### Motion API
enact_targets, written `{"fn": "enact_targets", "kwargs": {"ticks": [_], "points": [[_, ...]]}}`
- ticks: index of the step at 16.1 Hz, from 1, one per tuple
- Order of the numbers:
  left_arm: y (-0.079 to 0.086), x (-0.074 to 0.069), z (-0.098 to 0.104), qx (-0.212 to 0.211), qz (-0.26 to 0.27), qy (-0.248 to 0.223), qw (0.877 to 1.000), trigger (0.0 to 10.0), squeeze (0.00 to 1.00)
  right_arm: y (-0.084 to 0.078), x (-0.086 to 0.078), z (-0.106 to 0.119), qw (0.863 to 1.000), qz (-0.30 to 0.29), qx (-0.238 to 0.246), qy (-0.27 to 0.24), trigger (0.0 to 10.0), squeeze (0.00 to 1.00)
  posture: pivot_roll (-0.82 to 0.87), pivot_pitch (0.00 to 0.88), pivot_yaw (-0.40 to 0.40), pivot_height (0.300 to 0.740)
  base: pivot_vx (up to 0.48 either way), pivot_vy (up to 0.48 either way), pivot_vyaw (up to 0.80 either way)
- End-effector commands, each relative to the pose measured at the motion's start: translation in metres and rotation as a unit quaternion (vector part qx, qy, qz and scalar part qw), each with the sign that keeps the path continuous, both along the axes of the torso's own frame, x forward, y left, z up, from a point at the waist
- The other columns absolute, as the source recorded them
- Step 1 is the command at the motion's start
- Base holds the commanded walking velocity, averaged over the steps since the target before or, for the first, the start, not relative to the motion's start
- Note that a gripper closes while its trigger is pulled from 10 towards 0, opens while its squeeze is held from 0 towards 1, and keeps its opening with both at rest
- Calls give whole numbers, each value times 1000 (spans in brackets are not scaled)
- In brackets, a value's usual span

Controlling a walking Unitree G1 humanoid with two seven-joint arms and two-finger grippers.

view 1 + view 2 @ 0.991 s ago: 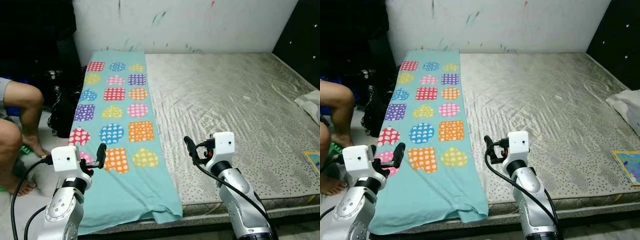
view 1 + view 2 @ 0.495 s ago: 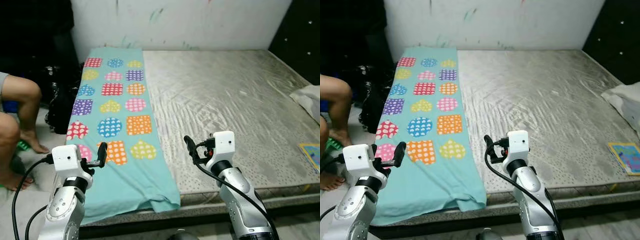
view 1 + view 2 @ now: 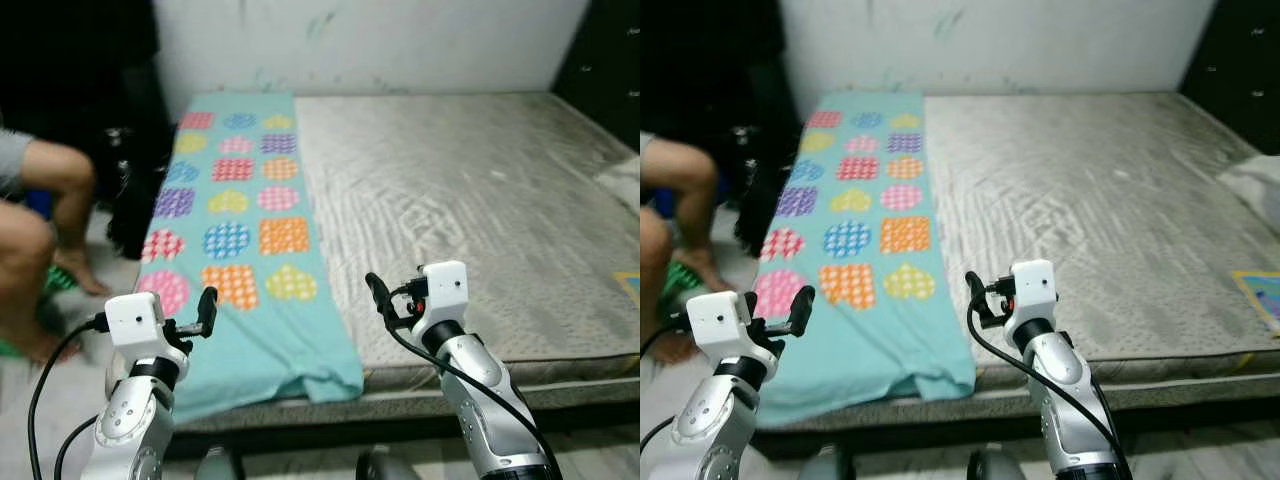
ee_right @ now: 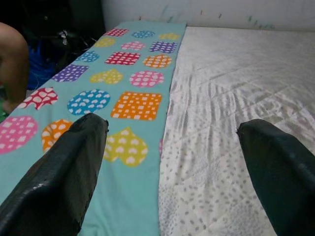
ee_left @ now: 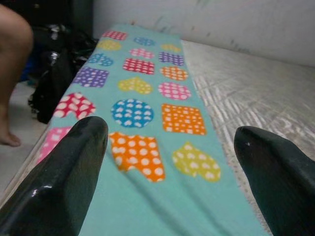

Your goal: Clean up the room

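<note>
A teal blanket (image 3: 240,240) printed with bright dotted hearts, squares and circles lies lengthwise along the left side of a bare grey mattress (image 3: 470,190). Its near end hangs rumpled over the front edge. My left gripper (image 3: 207,308) is held high over the blanket's near left corner, open and holding nothing. My right gripper (image 3: 378,295) hovers above the mattress just right of the blanket's edge, also open and empty. In the left wrist view the blanket (image 5: 147,113) lies between the spread fingers (image 5: 59,177). The right wrist view looks along the blanket's edge (image 4: 113,93).
A person's bare legs (image 3: 40,220) are on the floor at the left, beside a black bag (image 3: 135,190). A white pillow (image 3: 1255,180) and a colourful book (image 3: 1262,295) lie at the mattress's right edge. A stained white wall (image 3: 380,40) stands behind the bed.
The whole picture has shifted and is slightly blurred, so the camera moved; the bed's front edge now sits higher. Both arms keep the same pose with open fingers.
</note>
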State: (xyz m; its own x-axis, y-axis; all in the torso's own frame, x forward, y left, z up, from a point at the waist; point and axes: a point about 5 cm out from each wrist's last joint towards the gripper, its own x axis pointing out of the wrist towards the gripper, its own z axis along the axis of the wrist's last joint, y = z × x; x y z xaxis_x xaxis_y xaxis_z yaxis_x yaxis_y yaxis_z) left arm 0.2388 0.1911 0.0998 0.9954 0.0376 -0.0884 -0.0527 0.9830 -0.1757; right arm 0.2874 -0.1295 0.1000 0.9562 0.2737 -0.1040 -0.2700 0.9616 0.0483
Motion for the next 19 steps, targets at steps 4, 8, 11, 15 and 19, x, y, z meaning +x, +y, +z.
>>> {"fn": "enact_targets", "kwargs": {"ticks": [4, 8, 11, 15, 19], "points": [[3, 0, 0, 1, 15, 5, 1000, 10000, 0, 1, -1, 1, 1000, 8, 0, -3, 10000, 0, -115, 40, -40, 592, 0, 0, 0], [4, 0, -1, 1, 19, 5, 1000, 10000, 0, 3, 0, 2, 1000, 15, -1, -4, 10000, 0, -113, 36, -44, 592, 0, 0, 0], [4, 0, 0, 1, 19, 3, 1000, 10000, 0, 3, 0, 1, 1000, 16, -1, -5, 10000, 0, -113, 36, -44, 592, 0, 0, 0], [1, -1, 4, 0, 4, -10, 1000, 10000, 0, 8, -1, 5, 999, 38, -2, -17, 10000, 0, -117, 50, -45, 592, 80, 0, 0], [0, -1, 5, -3, 4, -9, 1000, 10000, 0, 11, -3, 6, 998, 54, -4, -21, 10000, 0, -116, 67, -50, 592, 346, 0, 291]]}}
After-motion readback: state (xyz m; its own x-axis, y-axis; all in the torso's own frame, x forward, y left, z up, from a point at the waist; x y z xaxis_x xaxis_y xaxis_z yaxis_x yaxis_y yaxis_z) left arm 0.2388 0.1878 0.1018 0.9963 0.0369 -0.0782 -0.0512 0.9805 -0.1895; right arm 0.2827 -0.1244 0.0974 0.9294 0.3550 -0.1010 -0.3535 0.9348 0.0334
